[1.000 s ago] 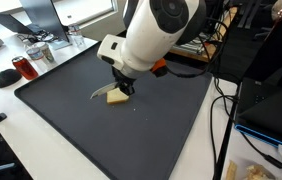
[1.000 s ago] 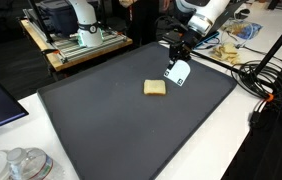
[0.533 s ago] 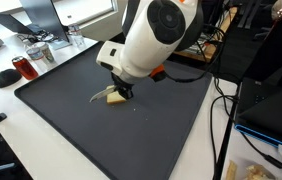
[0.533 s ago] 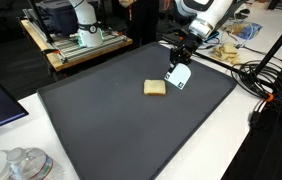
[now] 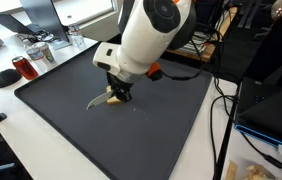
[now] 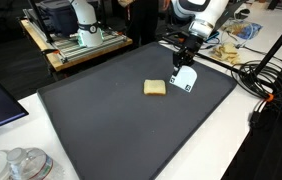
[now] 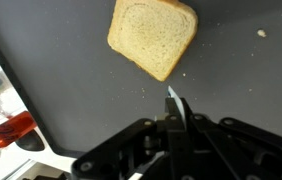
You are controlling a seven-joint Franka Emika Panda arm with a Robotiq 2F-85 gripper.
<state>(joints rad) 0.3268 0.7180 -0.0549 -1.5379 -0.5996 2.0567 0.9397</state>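
Bread slice (image 7: 153, 38) flat on black mat (image 6: 101, 120), just ahead of hand (image 6: 185, 68) and off to one side, not touching, near-square with no clear long axis; hand clamped shut on thin white blade (image 7: 174, 103), tip toward slice's near corner.

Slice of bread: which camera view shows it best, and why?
The wrist view: the slice of bread fills the upper frame, unobstructed. In an exterior view it lies small but clear; in an exterior view the tool hides most of it.
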